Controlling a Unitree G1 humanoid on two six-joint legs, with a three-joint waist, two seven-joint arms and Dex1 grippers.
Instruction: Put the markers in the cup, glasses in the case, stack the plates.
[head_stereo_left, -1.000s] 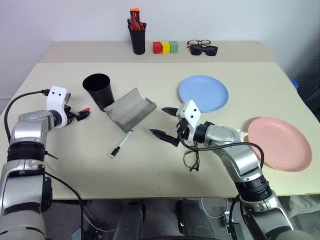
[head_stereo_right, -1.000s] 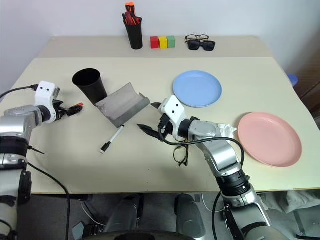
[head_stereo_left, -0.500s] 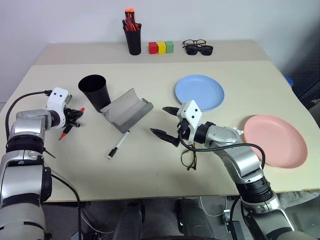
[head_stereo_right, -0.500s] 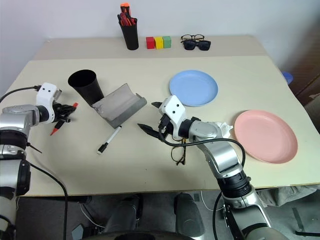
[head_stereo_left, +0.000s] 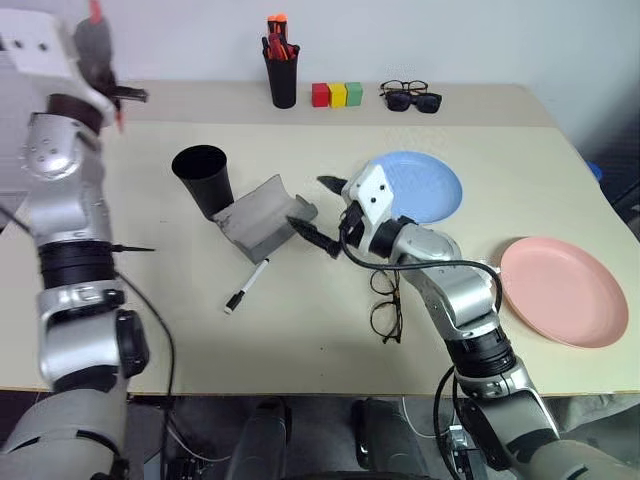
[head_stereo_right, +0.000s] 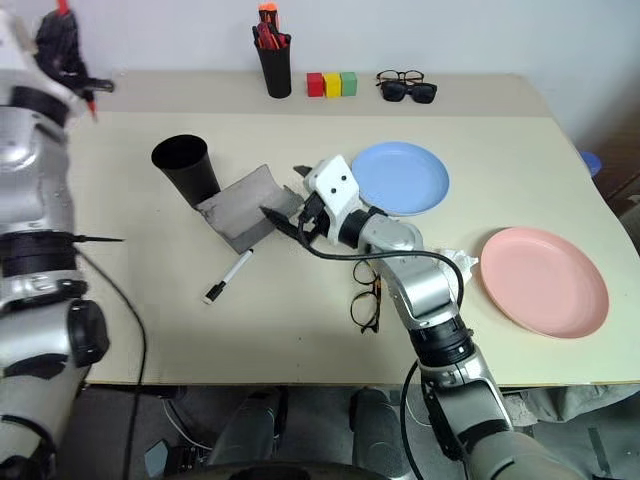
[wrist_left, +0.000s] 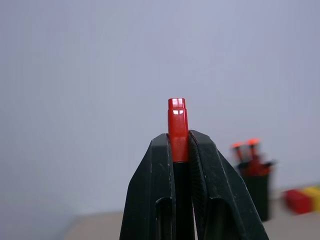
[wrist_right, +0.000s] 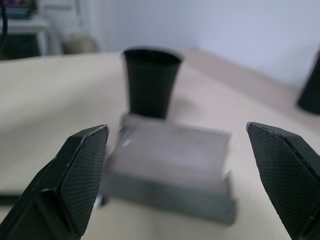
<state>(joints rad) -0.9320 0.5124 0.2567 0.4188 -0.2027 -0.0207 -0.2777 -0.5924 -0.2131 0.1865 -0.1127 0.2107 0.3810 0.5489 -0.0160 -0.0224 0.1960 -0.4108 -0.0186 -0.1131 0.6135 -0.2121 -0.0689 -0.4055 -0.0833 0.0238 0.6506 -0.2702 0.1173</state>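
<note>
At lower centre, one pair of glasses (head_stereo_left: 386, 305) is seen on the table, untouched. Just above, the right gripper (head_stereo_left: 310, 212) is held with fingers wide apart at the open grey case (head_stereo_left: 262, 215). One white marker (head_stereo_left: 246, 286) lies left of centre; one black cup (head_stereo_left: 201, 179) stands beyond. Two plates are counted, pink plate (head_stereo_left: 560, 290) and blue plate (head_stereo_left: 425, 186). At upper left, the red-capped marker (wrist_left: 178, 130), on the table a second ago, has been lifted, clamped in the left gripper (wrist_left: 179, 150); dropping into the cup is judged next.

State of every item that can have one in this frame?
Left pincer: shut on red-capped marker, raised.
Right pincer: open, facing case.
Case: open, empty.
Cup: upright.
White marker: lying on table.
Glasses: on table.
Plates: unstacked.
</note>
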